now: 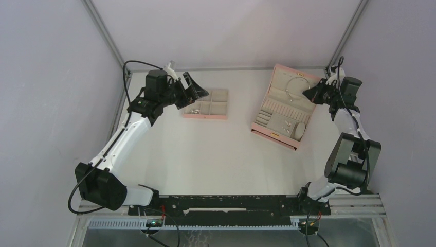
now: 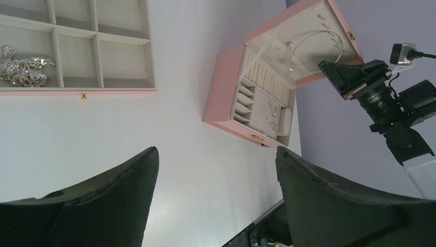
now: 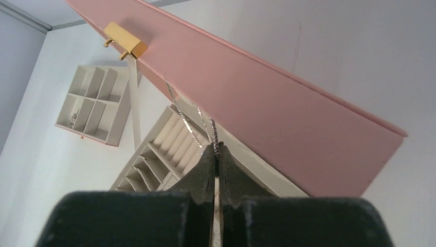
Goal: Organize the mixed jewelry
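Left claw: wide open, holding nothing, above the surface near the pink tray.
Right claw: pinched closed on the silver hoop, at the raised lid of the pink box.
Silver hoop: against the lid's inner face.
Sparkly cluster: in a tray compartment beside the front wall.
Tiny silver pieces: inside the box's base.

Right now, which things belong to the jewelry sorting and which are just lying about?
Job: silver hoop, in the shut right hand; silver cluster; tiny silver pieces.
Just containers: pink tray, holding the cluster; pink box, holding the pieces. Left hand open, empty.
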`<state>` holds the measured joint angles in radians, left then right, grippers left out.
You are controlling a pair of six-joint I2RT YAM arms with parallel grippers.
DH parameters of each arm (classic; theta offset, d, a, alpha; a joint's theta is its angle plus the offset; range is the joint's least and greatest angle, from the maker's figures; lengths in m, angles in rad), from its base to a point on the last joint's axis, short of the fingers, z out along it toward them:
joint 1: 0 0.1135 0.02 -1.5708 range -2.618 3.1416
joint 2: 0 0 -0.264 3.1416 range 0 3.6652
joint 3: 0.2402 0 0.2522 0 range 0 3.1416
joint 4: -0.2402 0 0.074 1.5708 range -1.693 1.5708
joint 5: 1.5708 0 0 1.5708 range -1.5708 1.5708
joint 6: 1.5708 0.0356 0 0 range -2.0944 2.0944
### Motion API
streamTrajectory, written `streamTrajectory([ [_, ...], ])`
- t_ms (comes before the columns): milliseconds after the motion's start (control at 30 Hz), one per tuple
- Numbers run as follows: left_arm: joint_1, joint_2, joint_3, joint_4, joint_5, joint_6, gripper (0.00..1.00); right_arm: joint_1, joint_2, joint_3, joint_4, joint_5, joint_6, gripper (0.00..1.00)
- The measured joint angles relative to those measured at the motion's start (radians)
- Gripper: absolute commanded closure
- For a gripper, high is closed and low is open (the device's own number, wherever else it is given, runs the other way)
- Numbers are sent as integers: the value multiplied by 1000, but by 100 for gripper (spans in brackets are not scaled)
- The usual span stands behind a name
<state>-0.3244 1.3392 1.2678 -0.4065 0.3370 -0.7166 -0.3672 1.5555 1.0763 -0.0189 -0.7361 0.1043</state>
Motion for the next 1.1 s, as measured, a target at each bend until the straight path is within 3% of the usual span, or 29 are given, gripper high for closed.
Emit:
streamTrajectory([
  [67, 0, 0, 0, 0, 0, 0, 12, 0, 1, 0, 0, 6, 6, 97],
  [333, 1, 0, 0, 0, 0, 0, 12, -13, 8, 0, 0, 51, 38, 71],
  [533, 2, 0, 0, 0, 0, 0, 12, -12, 8, 0, -3, 72, 50, 59],
  [567, 2, 0, 0, 0, 0, 0, 12, -11, 8, 0, -8, 77, 50, 51],
  [600, 3, 0, 0, -1, -1, 0, 12, -11, 8, 0, -16, 80, 50, 34],
  [633, 3, 0, 0, 0, -1, 0, 12, -9, 6, 0, -28, 86, 45, 7],
  [667, 3, 0, 0, -1, -1, 1, 12, -7, 3, 0, -40, 89, 46, 1],
  [1100, 3, -24, 0, -5, -2, 2, 11, 3, -201, 0, -146, 149, 12, 0],
])
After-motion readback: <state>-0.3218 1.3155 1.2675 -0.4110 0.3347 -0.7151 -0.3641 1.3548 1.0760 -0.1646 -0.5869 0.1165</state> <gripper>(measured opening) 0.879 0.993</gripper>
